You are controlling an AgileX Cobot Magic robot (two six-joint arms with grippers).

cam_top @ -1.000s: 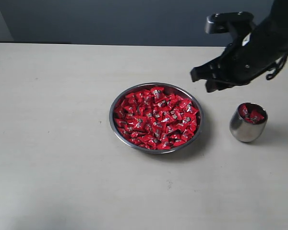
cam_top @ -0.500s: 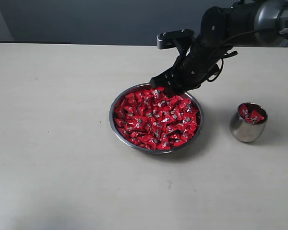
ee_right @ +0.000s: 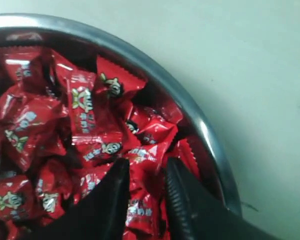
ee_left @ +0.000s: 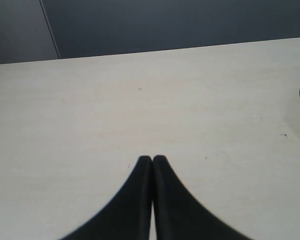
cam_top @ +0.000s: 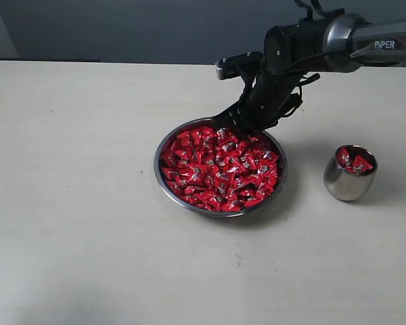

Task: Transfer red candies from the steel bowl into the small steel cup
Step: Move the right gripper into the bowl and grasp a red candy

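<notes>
Red candies heaped in steel bowl, mid tabletop; few already in small steel cup, well apart.
Right hand narrowly parted, tips straddling one candy beside bowl rim, apparently not yet gripped.
Close on single wrapper, lift straight, clear rim.
Left hand pressed closed, empty.
Second ago Right hand hung high near cup; now down in pile.

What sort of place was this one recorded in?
Probably a robot lab test bench: a plain pale tabletop against a dark blank wall, a robot arm, and staged props, a steel bowl of red candies and a small steel cup.
</notes>
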